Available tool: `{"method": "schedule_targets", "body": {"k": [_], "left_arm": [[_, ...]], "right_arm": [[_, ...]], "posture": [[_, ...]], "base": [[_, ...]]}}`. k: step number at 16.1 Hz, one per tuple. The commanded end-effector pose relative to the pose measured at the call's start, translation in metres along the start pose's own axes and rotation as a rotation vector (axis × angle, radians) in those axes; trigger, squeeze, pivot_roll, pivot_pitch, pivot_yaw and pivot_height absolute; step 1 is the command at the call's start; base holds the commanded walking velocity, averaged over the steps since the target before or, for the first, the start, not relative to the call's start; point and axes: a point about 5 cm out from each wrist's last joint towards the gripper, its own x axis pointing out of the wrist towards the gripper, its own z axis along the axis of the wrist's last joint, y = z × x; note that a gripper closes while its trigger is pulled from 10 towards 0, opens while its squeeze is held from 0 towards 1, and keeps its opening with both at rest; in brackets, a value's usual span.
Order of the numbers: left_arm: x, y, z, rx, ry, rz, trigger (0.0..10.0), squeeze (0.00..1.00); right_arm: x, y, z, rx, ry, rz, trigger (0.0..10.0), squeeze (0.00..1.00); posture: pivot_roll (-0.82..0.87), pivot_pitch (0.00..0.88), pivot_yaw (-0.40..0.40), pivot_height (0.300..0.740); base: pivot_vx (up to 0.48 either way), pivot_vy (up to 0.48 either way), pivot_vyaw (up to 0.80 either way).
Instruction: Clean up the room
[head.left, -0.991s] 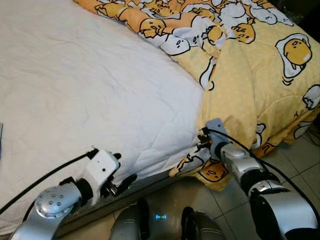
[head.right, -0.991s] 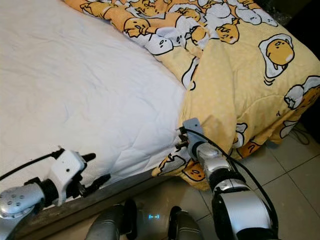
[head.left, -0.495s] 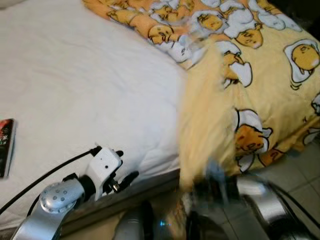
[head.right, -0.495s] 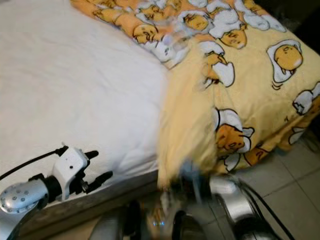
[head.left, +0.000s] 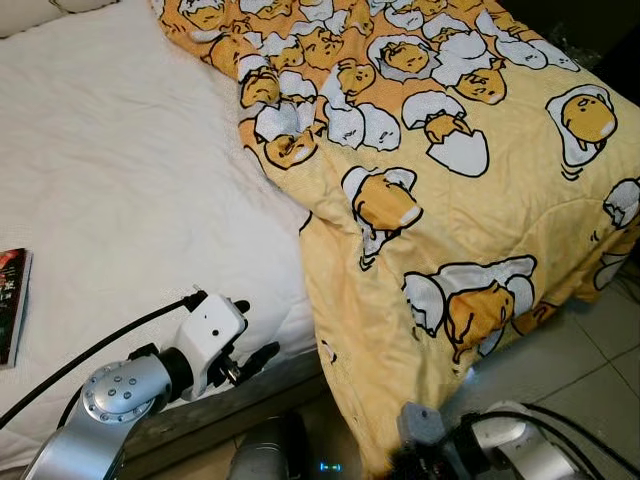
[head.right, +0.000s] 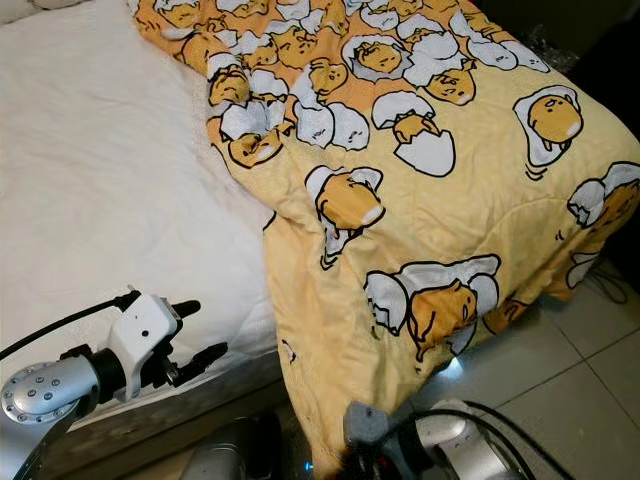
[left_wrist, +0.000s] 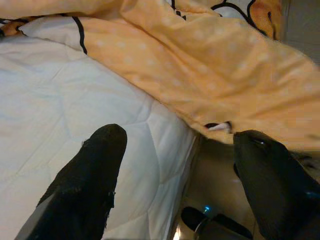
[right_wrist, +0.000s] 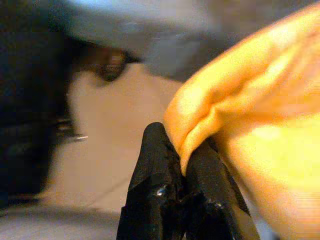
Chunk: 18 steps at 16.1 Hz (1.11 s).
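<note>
A yellow blanket (head.left: 440, 200) printed with egg cartoons lies spread over the right half of the bed and hangs over its front edge. Low in front of the bed, my right gripper (right_wrist: 182, 145) is shut on a fold of the blanket's lower edge (head.left: 375, 440), with the yellow fabric pinched between its fingers (right_wrist: 155, 165). The fingers are partly hidden under the hanging cloth in the eye views. My left gripper (head.left: 252, 330) hovers open at the mattress's front edge, just left of the blanket and holding nothing. In the left wrist view its fingers (left_wrist: 95, 175) stand wide apart.
The bare white mattress (head.left: 120, 180) fills the left side. A book (head.left: 10, 300) lies on it at the far left. Beige tiled floor (head.left: 600, 340) runs along the bed's right side and front. A dark gap borders the far right corner.
My right gripper has pulled the blanket's edge leftward and down over the bed's front. The folded-back flap now lies flat, pattern up. The left arm has barely moved. The view has shifted.
</note>
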Motion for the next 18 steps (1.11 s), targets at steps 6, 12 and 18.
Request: {"method": "schedule_targets", "body": {"k": [6, 12, 18], "left_arm": [[0.001, 0.002, -0.003, 0.007, 0.017, -0.004, 10.0, 0.00], [0.005, 0.004, -0.004, -0.004, 0.006, 0.014, 10.0, 0.00], [0.018, 0.013, -0.005, -0.113, -0.093, 0.314, 10.0, 0.00]], "right_arm": [[-0.031, -0.018, 0.036, -0.046, -0.137, -0.090, 10.0, 1.00], [-0.052, -0.047, 0.068, -0.121, -0.184, -0.383, 10.0, 1.00], [-0.051, -0.061, 0.080, 0.086, -0.439, -0.847, 10.0, 1.00]], "posture": [[0.12, 0.182, 0.081, 0.740], [0.11, 0.177, 0.083, 0.740], [0.09, 0.134, 0.071, 0.740]], "base": [[0.000, 0.000, 0.00], [0.000, 0.000, 0.00], [0.000, 0.000, 0.00]]}}
